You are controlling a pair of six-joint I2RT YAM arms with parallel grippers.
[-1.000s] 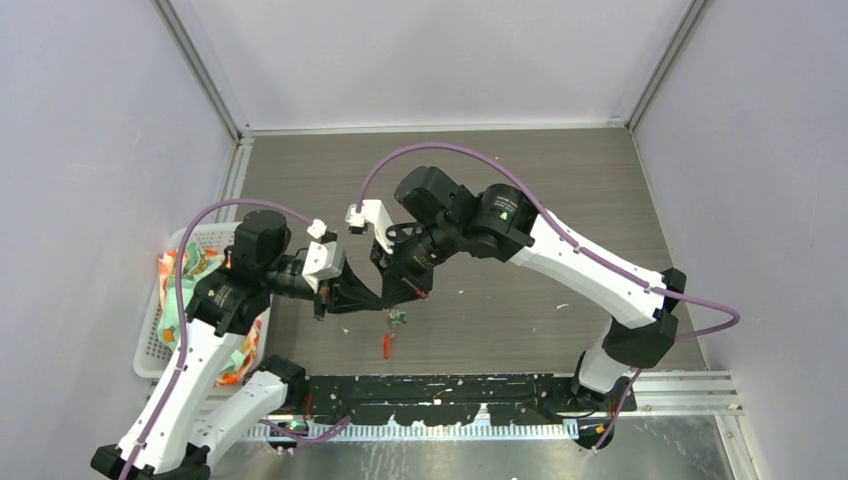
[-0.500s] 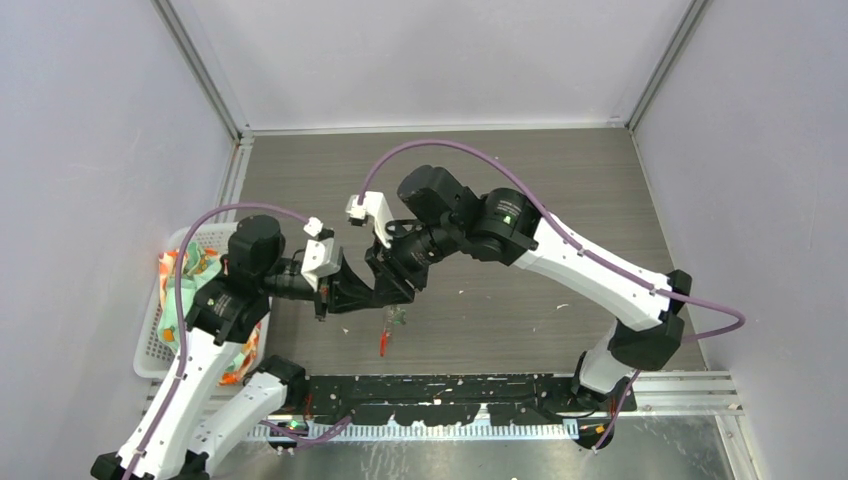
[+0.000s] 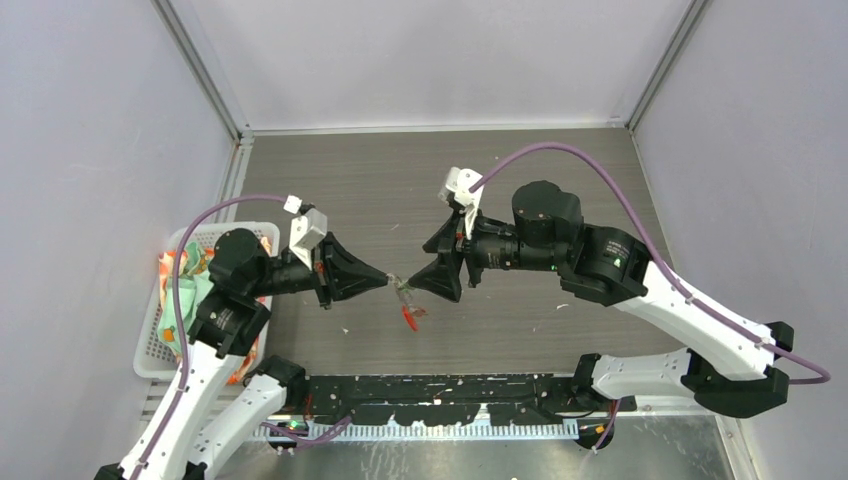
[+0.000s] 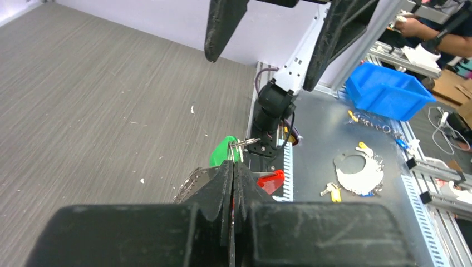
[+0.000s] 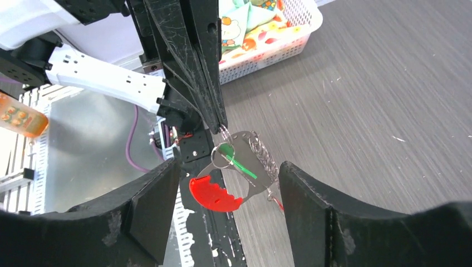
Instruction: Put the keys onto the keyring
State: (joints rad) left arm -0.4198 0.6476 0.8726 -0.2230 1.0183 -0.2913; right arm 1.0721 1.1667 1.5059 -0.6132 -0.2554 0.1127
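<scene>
Two tools face off above the surface (image 3: 560, 200): left tool (image 3: 383, 281) clenched on the keyring (image 5: 260, 153) with the green key (image 5: 234, 158) dangling, right tool (image 3: 420, 284) spread and empty just beside it, so mid-threading I reckon, next needs a careful pinch on a key.

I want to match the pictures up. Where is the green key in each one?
Top view: the green key sits mid-picture, right of the left gripper's tip.
Left wrist: centre, just above the left gripper's tip.
Right wrist: centre, hanging under that tip.
Shared landmark: the left gripper.
</scene>
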